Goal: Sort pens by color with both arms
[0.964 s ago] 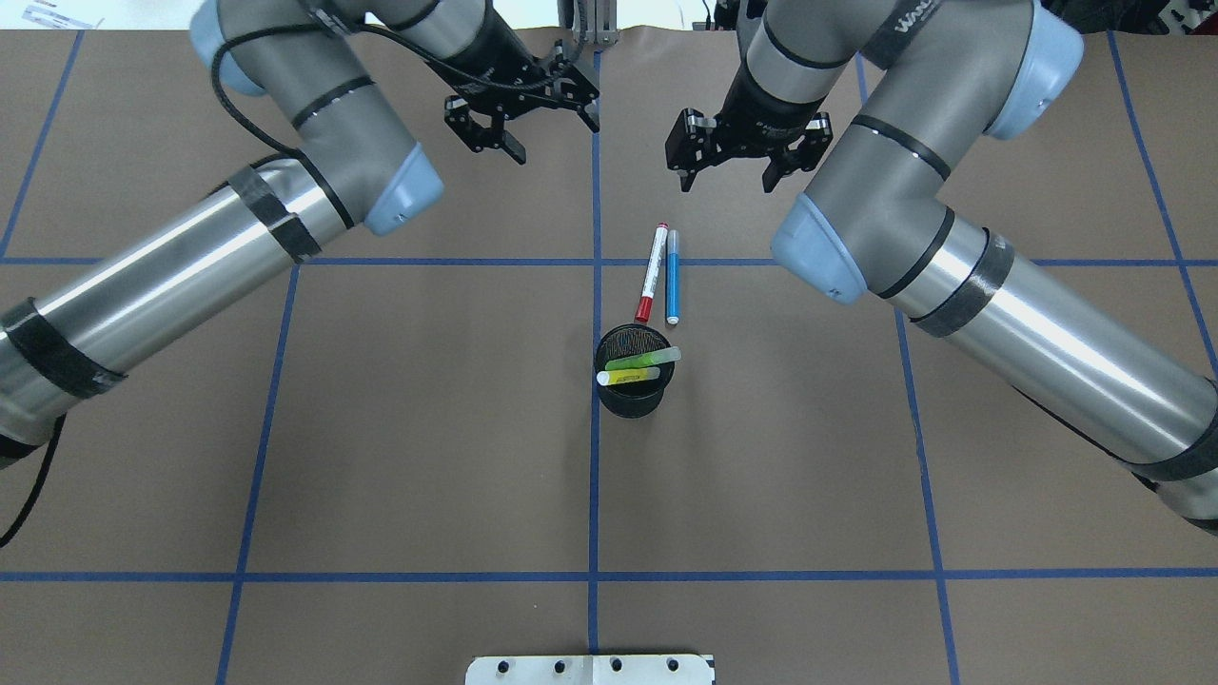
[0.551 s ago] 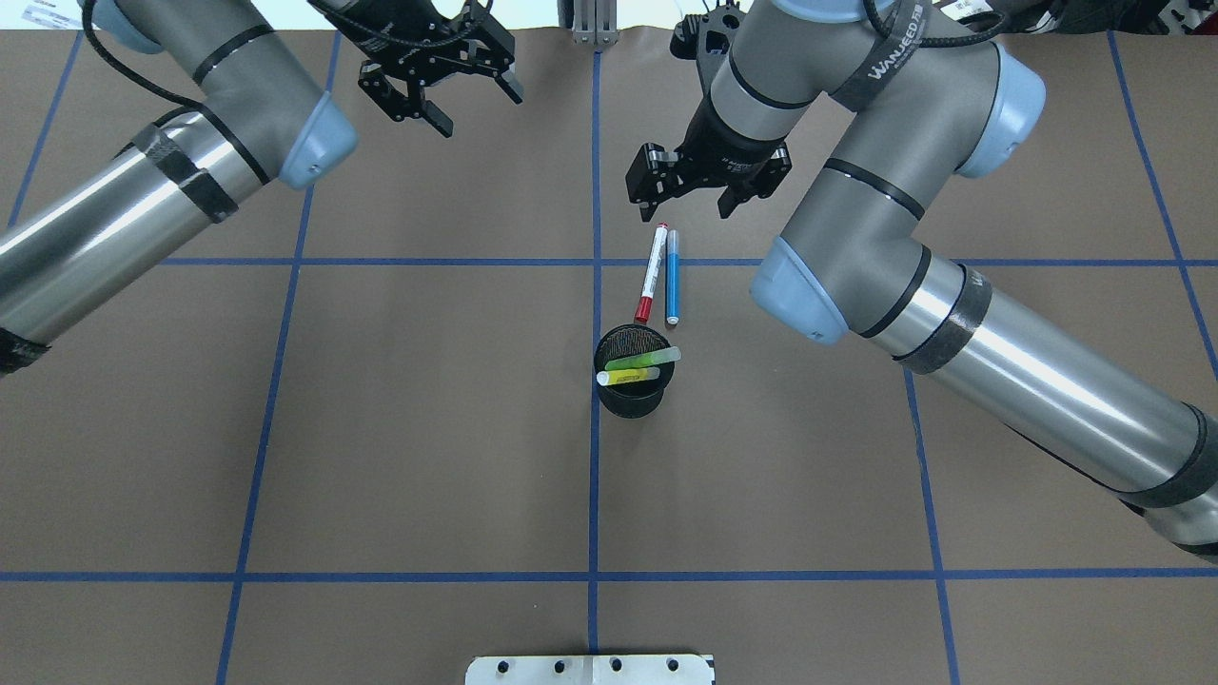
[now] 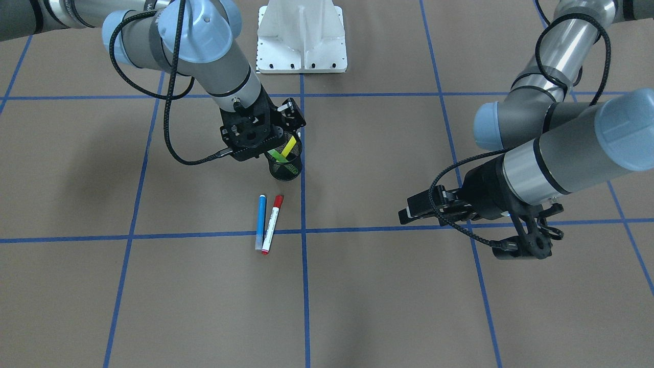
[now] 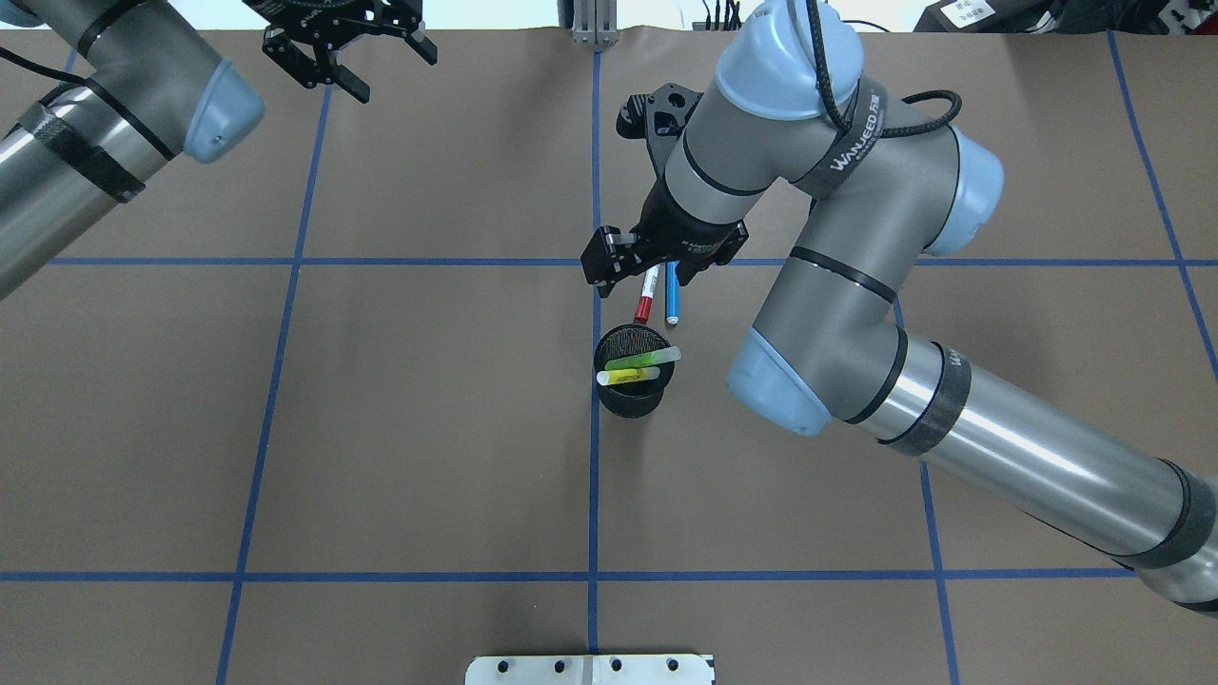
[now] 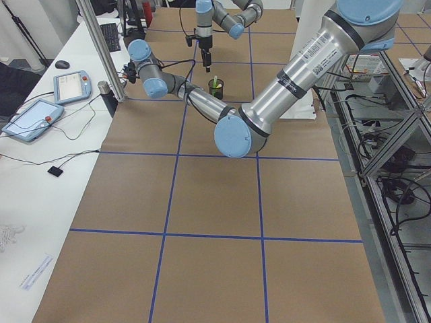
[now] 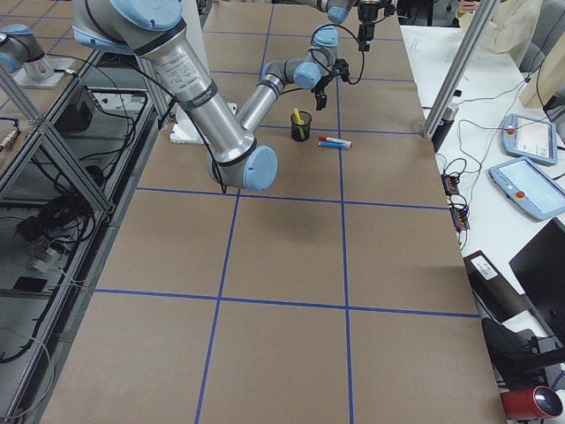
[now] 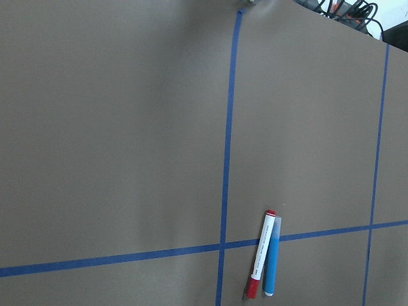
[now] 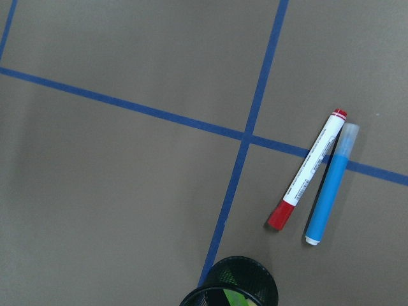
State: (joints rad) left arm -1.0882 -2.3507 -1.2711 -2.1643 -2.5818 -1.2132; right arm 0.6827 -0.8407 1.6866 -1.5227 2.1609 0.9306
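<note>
Pen with red cap [image 8: 306, 172] parallels blue pen [image 8: 331, 185], cap toward cup [image 4: 630, 404]; right hand [image 4: 655, 269] and left hand [image 4: 392, 76] gape empty.

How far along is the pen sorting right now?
Looks done: green pen and yellow pen stand in the black wire-mesh cup. In hand: nothing; the right gripper hovers open near the white red-capped pen and blue pen, lying side by side outside it. Left: those two. The left gripper is open, far off.

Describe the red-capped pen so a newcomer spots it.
Start at the black wire-mesh cup mid-table. Two slim pens lie side by side beyond it, away from the white pedestal. Pick the white-barrelled red-capped pen; the blue pen is its neighbour.
</note>
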